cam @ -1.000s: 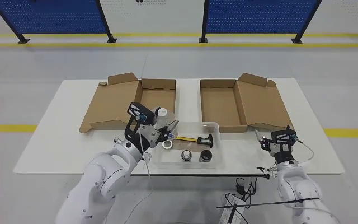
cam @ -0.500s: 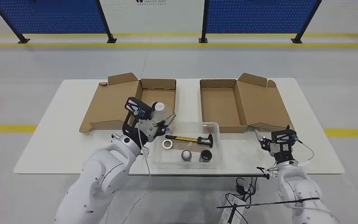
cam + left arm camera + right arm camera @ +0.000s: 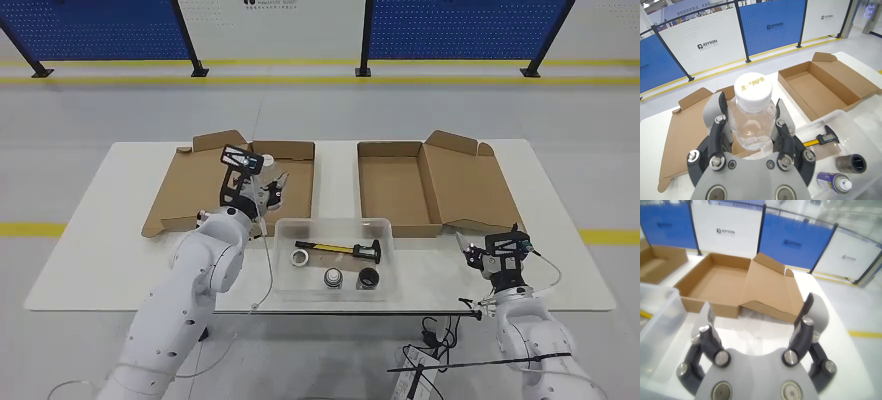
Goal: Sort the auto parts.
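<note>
The sort looks barely begun. The left gripper (image 3: 751, 103) is clamped on a clear bottle (image 3: 751, 123) with a white cap, held above the left cardboard box (image 3: 296, 152). The arm hides part of that tray, so I cannot say if anything lies inside. The right cardboard box (image 3: 393, 190) appears bare. Waiting in the clear bin (image 3: 385, 226) are a caliper (image 3: 340, 247), a metal ring (image 3: 299, 258), a dark sleeve (image 3: 850, 163) and a spray can (image 3: 832, 182). The left box's walls are low and its lid flap lies flat outward, leaving open room to lower the bottle. The right gripper (image 3: 758, 306) rests with jaws apart near the table's right front edge, well apart from the bin.
</note>
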`<control>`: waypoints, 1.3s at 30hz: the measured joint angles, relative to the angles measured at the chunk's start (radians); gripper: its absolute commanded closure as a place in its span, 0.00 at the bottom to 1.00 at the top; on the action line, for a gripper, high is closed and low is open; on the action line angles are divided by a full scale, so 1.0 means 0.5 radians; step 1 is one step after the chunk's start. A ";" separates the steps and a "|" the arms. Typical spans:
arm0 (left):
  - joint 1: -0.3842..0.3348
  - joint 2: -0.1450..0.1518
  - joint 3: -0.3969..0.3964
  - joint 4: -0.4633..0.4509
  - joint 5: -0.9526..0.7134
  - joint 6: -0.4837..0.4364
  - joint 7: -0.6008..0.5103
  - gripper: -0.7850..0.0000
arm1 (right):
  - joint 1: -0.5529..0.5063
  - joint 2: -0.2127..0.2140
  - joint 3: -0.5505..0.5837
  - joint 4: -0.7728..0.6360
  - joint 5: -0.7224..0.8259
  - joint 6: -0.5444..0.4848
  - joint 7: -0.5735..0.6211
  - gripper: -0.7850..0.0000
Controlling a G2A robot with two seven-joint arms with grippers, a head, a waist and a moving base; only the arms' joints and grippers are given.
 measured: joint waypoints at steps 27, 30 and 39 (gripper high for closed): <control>-0.035 -0.039 -0.019 0.316 -0.058 0.047 0.132 1.00 | 0.000 0.000 0.000 0.000 0.000 0.000 0.000 0.00; -0.035 -0.039 -0.019 0.316 -0.058 0.047 0.132 1.00 | 0.000 0.000 0.000 0.000 0.000 0.000 0.000 0.00; -0.073 -0.052 -0.042 0.413 -0.104 0.074 0.223 1.00 | 0.000 0.000 0.000 0.000 0.000 0.000 0.000 0.00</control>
